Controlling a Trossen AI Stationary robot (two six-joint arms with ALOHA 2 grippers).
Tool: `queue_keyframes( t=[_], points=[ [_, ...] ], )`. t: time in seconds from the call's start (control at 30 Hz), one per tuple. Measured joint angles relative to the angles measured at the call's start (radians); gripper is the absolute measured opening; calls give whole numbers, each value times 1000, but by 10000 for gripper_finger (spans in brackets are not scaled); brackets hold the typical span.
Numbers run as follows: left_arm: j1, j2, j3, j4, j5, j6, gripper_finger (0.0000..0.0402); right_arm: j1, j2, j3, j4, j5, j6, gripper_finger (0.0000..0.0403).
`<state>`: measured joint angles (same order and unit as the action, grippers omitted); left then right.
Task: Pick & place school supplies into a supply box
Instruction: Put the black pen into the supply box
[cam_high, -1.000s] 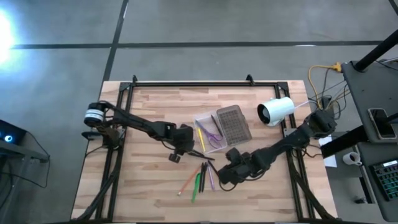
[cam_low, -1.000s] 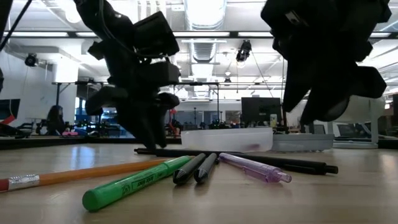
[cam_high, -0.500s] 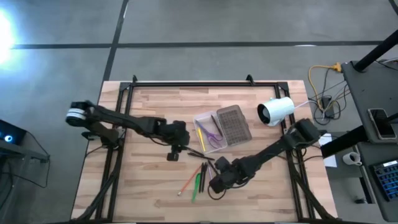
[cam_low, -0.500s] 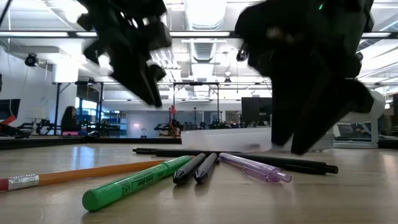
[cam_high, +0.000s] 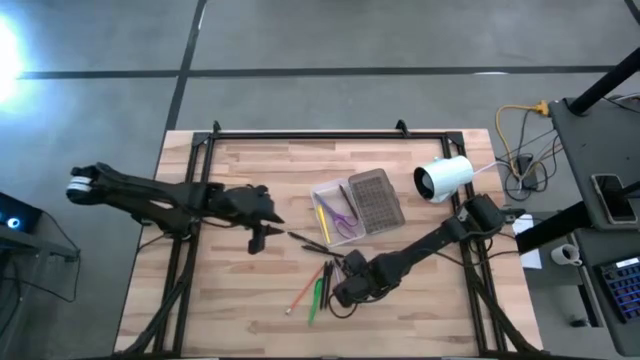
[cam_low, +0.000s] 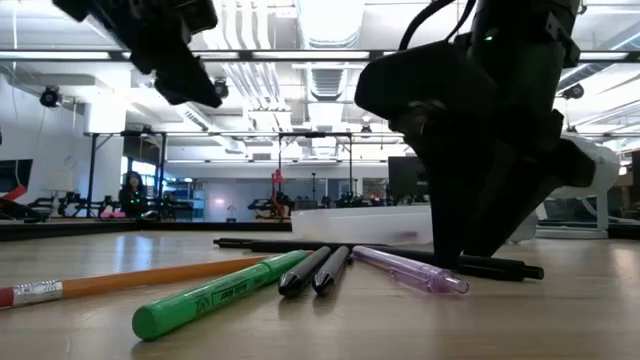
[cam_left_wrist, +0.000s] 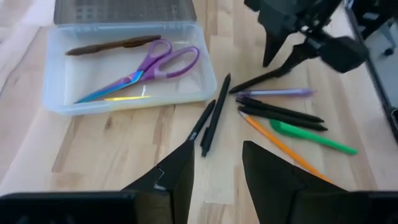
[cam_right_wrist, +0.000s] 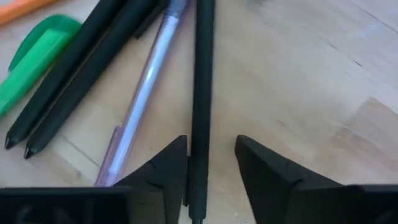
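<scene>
This is a robotics lab or open workshop hall. A butcher-block worktop (cam_high: 240, 290) sits on a black metal frame (cam_high: 300, 133) over a grey concrete floor (cam_high: 330, 35), with a white cylinder with a dark end near one edge and yellow cables (cam_high: 515, 125) trailing to a side desk with a keyboard (cam_high: 618, 285). Seen from table height, the room behind is large (industrial in look), with exposed ceiling ducts (cam_low: 325, 70), strip lights (cam_low: 330, 15), monitors (cam_low: 418, 180) and a person (cam_low: 128, 192) at a distant bench.
</scene>
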<state>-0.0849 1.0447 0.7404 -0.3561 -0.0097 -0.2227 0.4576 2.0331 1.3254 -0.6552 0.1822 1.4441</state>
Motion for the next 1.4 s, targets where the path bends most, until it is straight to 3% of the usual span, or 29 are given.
queue_keyframes(
  t=[0.33,0.7,0.9,1.03,1.23,1.4],
  points=[
    [0,-172,-135,63,1,-1,120,-5,27,-3,-15,-18,138,26],
    [0,-238,-166,67,2,3,120,-10,-3,32,-18,-38,232,14],
    [0,-235,-167,68,3,3,120,-4,-105,67,-13,97,292,13],
    [0,-235,-167,68,3,3,120,0,-170,93,-111,228,315,12],
    [0,-232,-167,67,3,4,120,-105,-221,183,-506,289,191,12],
    [1,-226,-168,68,2,4,120,-278,-253,184,-483,211,-93,13]
  ],
)
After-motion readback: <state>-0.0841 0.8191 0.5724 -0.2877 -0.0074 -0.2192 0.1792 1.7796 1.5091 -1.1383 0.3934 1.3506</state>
